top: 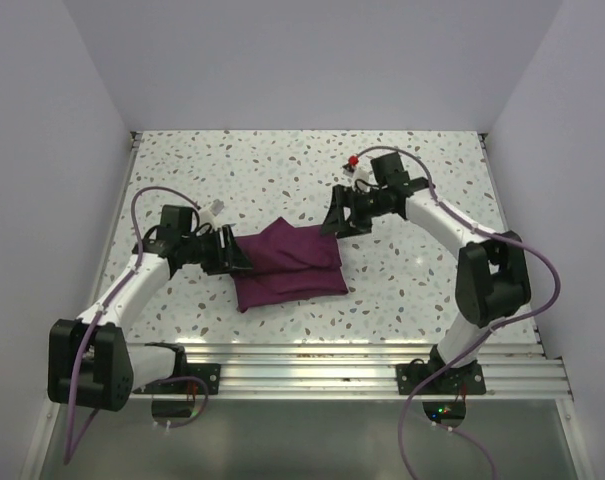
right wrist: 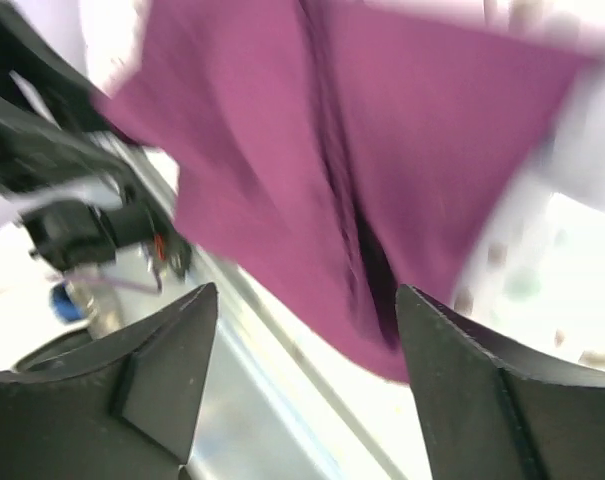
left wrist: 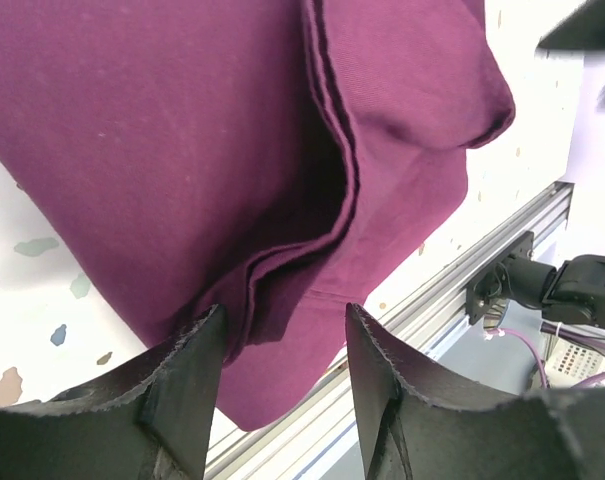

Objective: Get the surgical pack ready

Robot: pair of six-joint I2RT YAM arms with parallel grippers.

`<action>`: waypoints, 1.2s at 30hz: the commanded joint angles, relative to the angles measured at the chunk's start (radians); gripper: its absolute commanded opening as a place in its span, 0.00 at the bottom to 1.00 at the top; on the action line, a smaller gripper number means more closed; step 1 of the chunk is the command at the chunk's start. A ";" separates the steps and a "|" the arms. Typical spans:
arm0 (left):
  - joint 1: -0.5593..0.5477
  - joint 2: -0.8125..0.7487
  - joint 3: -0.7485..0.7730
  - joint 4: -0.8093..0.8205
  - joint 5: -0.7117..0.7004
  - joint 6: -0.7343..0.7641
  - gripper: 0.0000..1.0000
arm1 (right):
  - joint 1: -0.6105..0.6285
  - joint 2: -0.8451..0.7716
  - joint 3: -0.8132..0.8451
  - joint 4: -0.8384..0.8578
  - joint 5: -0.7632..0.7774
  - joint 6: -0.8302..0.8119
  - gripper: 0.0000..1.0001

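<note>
surgical pack (top: 287, 265): wrapped purple bundle on table (top: 412, 180), between the grippers | left gripper (left wrist: 282, 335): jaws apart, astride folded edge | right gripper (right wrist: 307, 300): jaws apart, off cloth | handling: likely soft cloth over stiff contents; best gripped at layered end folds

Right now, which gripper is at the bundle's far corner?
The right gripper: it sits open at the far right corner of the purple bundle. The left gripper, also open, faces the bundle's left side instead.
</note>
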 commanded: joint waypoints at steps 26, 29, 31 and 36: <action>0.001 -0.025 -0.007 -0.012 -0.009 -0.040 0.56 | 0.167 0.537 0.565 0.183 -0.277 -0.036 0.76; 0.001 -0.026 -0.009 -0.005 -0.012 -0.046 0.56 | 0.173 0.502 0.533 0.185 -0.277 -0.034 0.72; 0.001 -0.028 -0.009 -0.007 -0.019 -0.051 0.56 | 0.176 0.485 0.524 0.188 -0.277 -0.025 0.66; 0.002 -0.046 -0.017 -0.021 -0.049 -0.061 0.57 | 0.176 0.444 0.492 0.204 -0.256 -0.010 0.51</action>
